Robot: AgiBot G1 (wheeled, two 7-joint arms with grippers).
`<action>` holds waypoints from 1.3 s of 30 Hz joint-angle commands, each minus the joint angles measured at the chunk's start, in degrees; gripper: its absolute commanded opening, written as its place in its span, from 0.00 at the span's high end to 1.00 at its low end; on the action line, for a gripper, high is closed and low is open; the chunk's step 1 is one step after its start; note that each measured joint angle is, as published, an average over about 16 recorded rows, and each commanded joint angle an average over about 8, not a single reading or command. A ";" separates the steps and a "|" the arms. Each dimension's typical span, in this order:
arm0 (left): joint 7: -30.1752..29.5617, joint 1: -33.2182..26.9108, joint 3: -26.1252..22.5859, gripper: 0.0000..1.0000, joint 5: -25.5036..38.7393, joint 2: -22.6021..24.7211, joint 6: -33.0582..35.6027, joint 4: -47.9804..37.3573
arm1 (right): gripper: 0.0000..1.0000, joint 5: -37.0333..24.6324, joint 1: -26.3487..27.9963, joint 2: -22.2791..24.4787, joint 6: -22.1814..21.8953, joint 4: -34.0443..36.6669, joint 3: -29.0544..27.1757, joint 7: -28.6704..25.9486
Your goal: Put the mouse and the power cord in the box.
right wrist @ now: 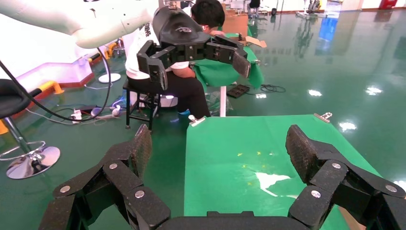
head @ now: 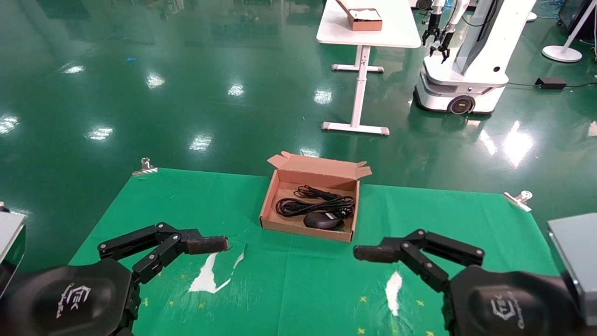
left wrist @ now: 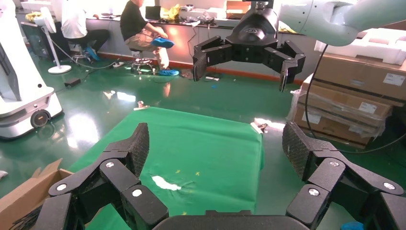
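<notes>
Head view: mouse (head: 323, 220) sits inside the box (head: 272, 201), at the near side, w/ the power cord (head: 311, 204) coiled just behind it, also inside; a thinner bundled cable lies farther back in the box, toward the lid. Box lid flap (head: 322, 166) stands open at the far side, side tabs sticking out. Box rests on the green cloth (head: 298, 280) covering the counter, roughly centre, toward the far edge. Cloth has white torn patches near the front and is pinned by metal clips (head: 145, 166) at both far corners. Left hand (head: 205, 244) is held level well above the cloth, near-left of the box, not touching it; wrist view shows its fingers (left wrist: 137, 146) spread wide apart, nothing between. Right hand (head: 375, 252) mirrors it at near-right of the box, fingers (right wrist: 300, 150) likewise apart and empty. Beyond the counter: glossy green floor, white table (head: 368, 28) w/ a small brown box (head: 365, 18), another robot (head: 468, 60) beside it.
</notes>
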State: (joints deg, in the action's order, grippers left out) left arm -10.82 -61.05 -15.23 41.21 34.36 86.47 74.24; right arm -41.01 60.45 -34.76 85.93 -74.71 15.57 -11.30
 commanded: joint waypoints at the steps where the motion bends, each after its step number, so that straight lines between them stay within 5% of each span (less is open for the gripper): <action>1: -0.01 0.13 0.20 0.00 -0.18 -0.17 0.20 0.16 | 0.00 0.39 -0.51 0.13 0.11 -0.50 -0.21 -0.21; 39: 0.05 -0.46 -0.71 0.00 0.60 0.60 -0.75 -0.63 | 0.00 -0.92 1.24 -0.27 -0.27 1.29 0.49 0.68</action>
State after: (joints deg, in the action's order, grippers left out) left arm -10.76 -61.51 -15.94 41.80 34.96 85.72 73.60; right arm -41.93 61.68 -35.03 85.66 -73.42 16.05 -10.62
